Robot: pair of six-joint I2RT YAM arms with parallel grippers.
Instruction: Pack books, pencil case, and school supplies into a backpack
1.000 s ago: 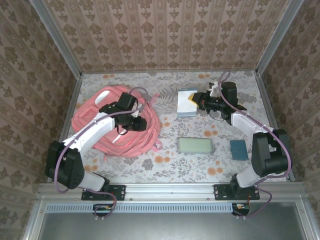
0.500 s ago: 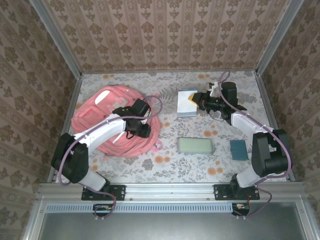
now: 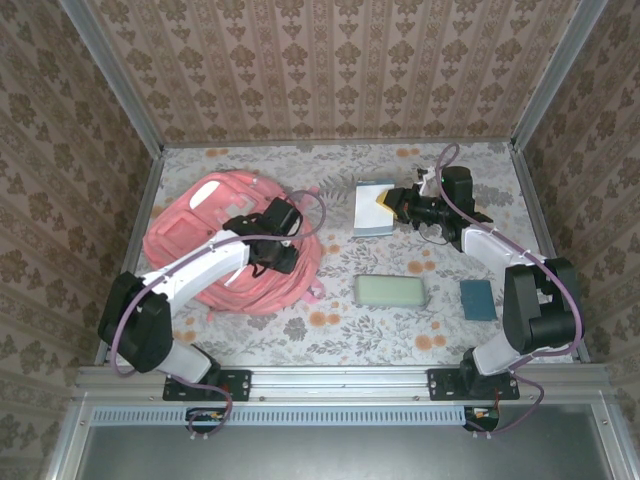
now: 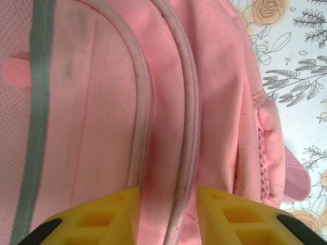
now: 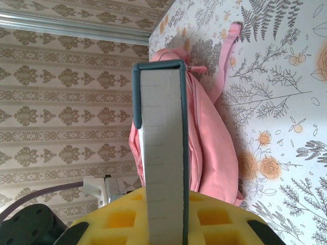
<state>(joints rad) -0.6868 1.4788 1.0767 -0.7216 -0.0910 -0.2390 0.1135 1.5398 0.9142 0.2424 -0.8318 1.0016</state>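
Note:
The pink backpack [image 3: 180, 225] lies flat at the left of the table. My left gripper [image 3: 276, 256] presses down on its right side. In the left wrist view the gripper [image 4: 167, 196] is open, its yellow fingers [image 4: 110, 214] standing either side of a zip seam [image 4: 190, 153] on the backpack [image 4: 97, 112]. At the back right, my right gripper [image 3: 392, 203] is shut on a thick book [image 3: 370, 208], held on edge. The right wrist view shows the book [image 5: 161, 153] between the jaws, with white page edges and a dark teal cover. The mint-green pencil case [image 3: 390, 291] lies in the middle.
A small dark teal flat piece [image 3: 478, 299] lies on the floral tabletop by the right arm's base. Patterned walls with metal corner posts [image 3: 530, 90] close in the table on three sides. A pink strap [image 5: 229, 56] trails off the backpack [image 5: 212, 138].
My left gripper has turned a little over the backpack, staying in about the same place. The right gripper and its book have barely shifted.

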